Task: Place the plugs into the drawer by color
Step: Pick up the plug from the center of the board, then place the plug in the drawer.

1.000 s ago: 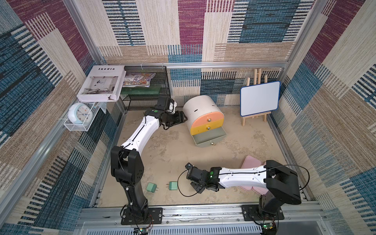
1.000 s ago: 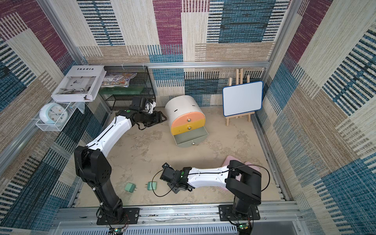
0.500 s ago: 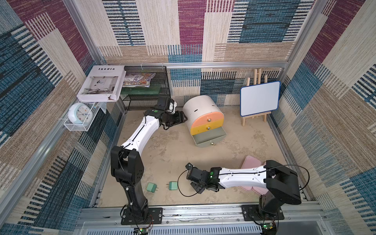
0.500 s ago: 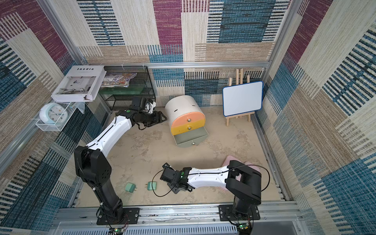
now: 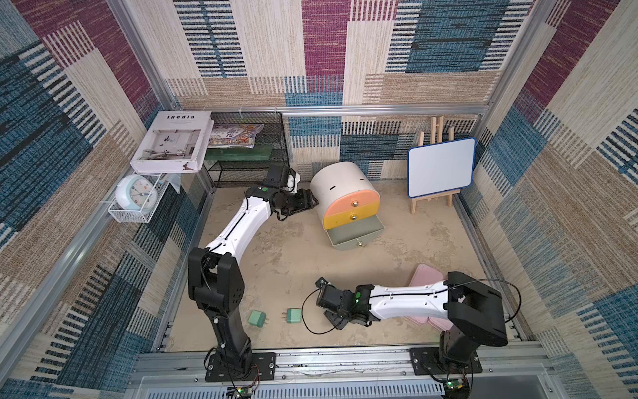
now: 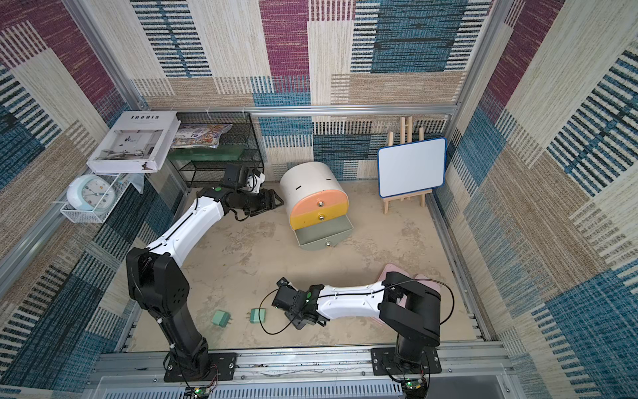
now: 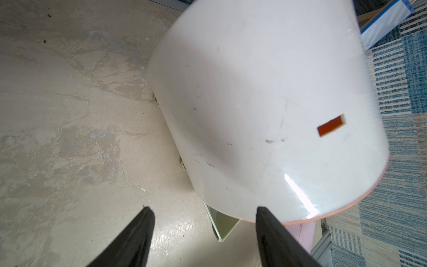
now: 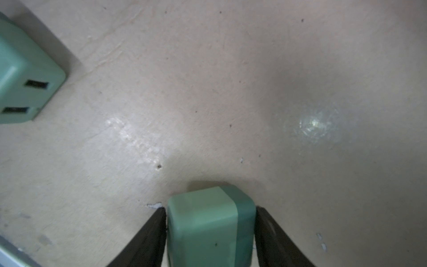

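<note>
The drawer [image 5: 340, 186] is a white barrel-shaped cabinet with peach, yellow and grey-green fronts. Its grey-green bottom drawer [image 5: 355, 235] is pulled out. Two mint green plugs [image 5: 257, 317] [image 5: 293, 315] lie on the floor near the front edge. My right gripper [image 8: 210, 209] sits low just right of them, closing on a third mint green plug [image 8: 208, 222]; a neighbouring plug [image 8: 23, 76] shows in the right wrist view. The arm hides the plug between its fingers in both top views. My left gripper [image 7: 203, 209] stands open beside the cabinet's white side [image 7: 254, 104], holding nothing.
Flat pink boxes [image 5: 426, 276] lie under my right arm at the front right. A small whiteboard on an easel [image 5: 440, 167] stands at the back right. A black wire-mesh rack [image 5: 248, 152] stands at the back left, with a book [image 5: 171, 141] and a clock [image 5: 136, 195] beside it.
</note>
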`<state>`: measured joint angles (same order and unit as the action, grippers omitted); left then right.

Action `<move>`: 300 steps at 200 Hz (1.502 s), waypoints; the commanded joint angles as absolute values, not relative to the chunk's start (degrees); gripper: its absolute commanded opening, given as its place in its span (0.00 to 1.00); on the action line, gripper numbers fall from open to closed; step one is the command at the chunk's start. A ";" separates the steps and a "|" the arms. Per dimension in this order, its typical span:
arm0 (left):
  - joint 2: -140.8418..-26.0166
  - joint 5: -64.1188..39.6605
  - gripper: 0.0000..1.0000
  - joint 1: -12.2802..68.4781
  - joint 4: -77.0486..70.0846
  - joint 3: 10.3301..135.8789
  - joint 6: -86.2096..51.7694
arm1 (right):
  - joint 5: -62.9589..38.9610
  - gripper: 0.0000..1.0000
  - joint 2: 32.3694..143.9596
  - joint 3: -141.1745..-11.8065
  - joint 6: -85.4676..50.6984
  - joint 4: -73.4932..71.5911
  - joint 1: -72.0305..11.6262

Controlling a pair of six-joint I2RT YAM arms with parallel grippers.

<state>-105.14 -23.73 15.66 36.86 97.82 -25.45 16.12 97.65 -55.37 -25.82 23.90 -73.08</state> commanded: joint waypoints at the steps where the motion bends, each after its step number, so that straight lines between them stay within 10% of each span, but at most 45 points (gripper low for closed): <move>1: -105.29 -23.84 0.74 15.73 36.31 97.74 -25.36 | 16.87 0.61 97.37 -55.39 -26.35 24.28 -73.08; 61: -105.29 -23.97 0.73 15.82 36.33 98.13 -25.66 | 16.95 0.39 92.45 -54.85 -26.55 23.25 -72.67; 186: -107.92 -24.67 0.74 16.27 37.41 103.53 -26.72 | 12.08 0.39 88.56 -67.88 -8.79 16.22 -47.79; 300: -107.23 -24.33 0.74 16.26 37.33 102.05 -25.75 | 7.56 0.39 96.63 -70.66 -8.07 8.73 -43.15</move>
